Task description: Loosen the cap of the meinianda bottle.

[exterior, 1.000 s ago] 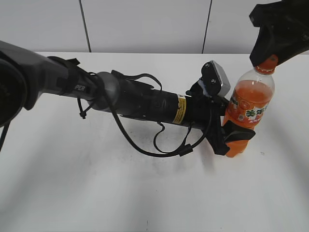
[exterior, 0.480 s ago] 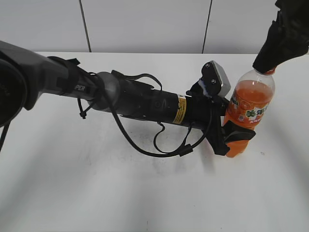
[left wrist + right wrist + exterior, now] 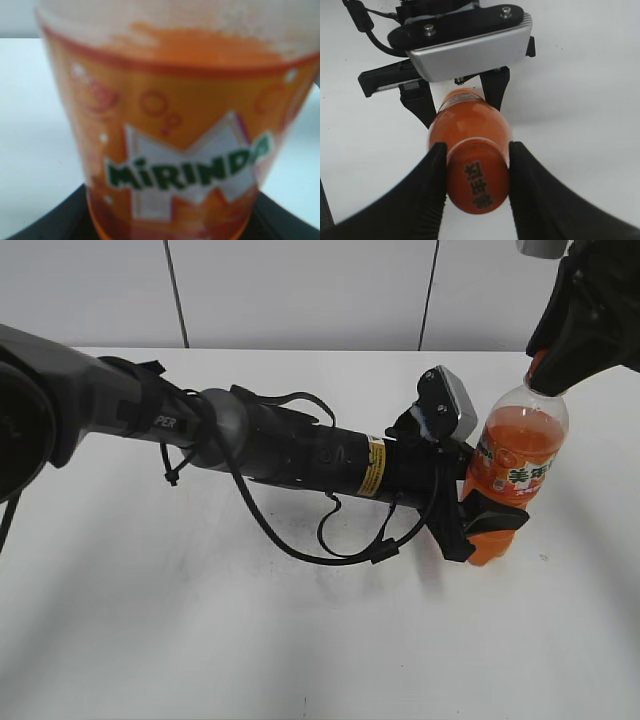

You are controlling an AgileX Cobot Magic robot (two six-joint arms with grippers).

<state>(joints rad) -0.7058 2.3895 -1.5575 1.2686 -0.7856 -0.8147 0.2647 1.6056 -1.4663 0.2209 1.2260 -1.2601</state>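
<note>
A: Where does the Mirinda bottle (image 3: 508,475) stand, and what steadies it?

B: Upright on the white table (image 3: 200,640), right of centre. The left gripper (image 3: 490,515) reaches in from the side and is clamped round the lower body, its black fingers on either flank below the label.

A: And the cap (image 3: 477,175)?

B: Directly under the right gripper (image 3: 476,172), which comes down from above. In the right wrist view its two black fingers (image 3: 427,192) sit narrow against opposite sides of the orange cap, apparently touching it, so I judge it gripped.

A: So what does the twist turn on?

B: The bottle's long axis runs vertical, straight up into the right gripper. The right arm alone is at the cap; the left only holds. Rotation about that vertical axis should loosen it, provided the lower grip doesn't slip
</note>
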